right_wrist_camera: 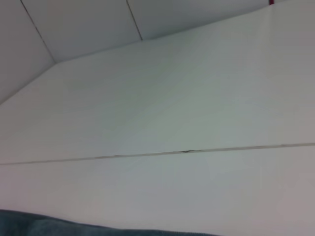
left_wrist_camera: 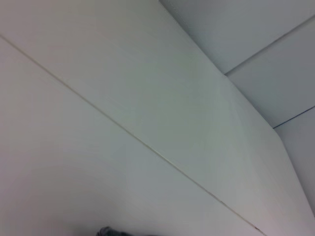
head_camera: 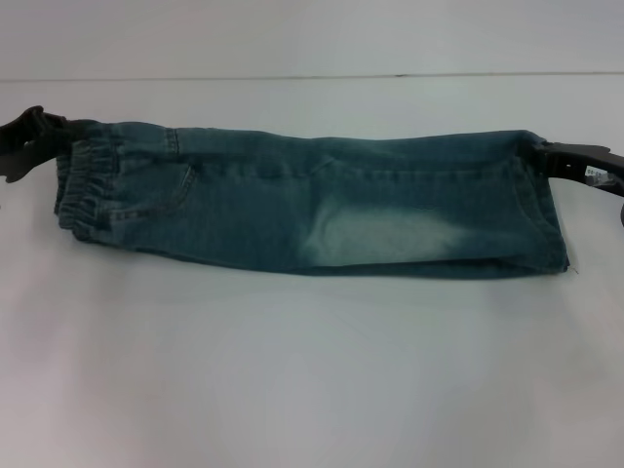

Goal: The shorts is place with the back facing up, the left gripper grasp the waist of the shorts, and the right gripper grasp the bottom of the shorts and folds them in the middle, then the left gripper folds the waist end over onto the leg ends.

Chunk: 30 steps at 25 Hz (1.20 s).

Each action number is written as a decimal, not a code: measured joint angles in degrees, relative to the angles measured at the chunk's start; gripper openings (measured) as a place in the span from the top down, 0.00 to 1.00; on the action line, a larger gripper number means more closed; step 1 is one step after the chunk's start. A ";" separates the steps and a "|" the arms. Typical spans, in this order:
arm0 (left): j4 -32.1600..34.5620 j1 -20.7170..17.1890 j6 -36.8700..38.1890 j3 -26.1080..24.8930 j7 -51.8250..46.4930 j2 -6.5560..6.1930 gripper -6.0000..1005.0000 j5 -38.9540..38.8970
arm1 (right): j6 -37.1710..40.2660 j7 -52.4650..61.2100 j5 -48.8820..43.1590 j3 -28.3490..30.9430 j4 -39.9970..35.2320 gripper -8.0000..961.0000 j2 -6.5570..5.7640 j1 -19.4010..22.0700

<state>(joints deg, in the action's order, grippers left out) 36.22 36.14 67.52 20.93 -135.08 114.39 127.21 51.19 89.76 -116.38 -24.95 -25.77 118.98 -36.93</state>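
The shorts (head_camera: 312, 210), faded blue-green denim, lie folded in half lengthwise in a long band across the white table (head_camera: 312, 380). The puckered waist end (head_camera: 80, 185) is at the left and the leg ends (head_camera: 548, 210) at the right. My left gripper (head_camera: 54, 135) meets the far corner of the waist and appears shut on the fabric there. At the far corner of the hems, my right gripper (head_camera: 548, 156), with its white label, appears shut on the cloth. The far edge runs straight between them. The right wrist view shows a strip of the shorts (right_wrist_camera: 49, 227).
A seam in the table runs behind the shorts, with more white tabletop beyond it. Bare white tabletop (left_wrist_camera: 147, 123) fills the left wrist view, crossed by a thin seam.
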 joint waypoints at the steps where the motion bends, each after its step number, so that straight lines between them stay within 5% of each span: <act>1: -0.04 0.04 -0.17 0.01 0.42 0.10 0.95 -0.10 | -0.32 -0.65 0.48 0.03 0.18 0.96 0.14 0.00; 27: -0.97 0.93 -3.69 0.27 13.31 2.31 0.91 -2.66 | -3.28 -10.96 8.45 0.09 4.49 0.94 0.46 0.44; 30: -0.98 1.18 -5.05 0.26 14.43 2.69 0.79 -2.66 | -3.25 -10.97 8.46 -0.15 4.51 0.94 0.46 0.56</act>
<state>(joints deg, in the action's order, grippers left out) 35.24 37.32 62.48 21.18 -120.66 117.09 124.55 47.94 78.78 -107.92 -25.10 -21.26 119.44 -36.37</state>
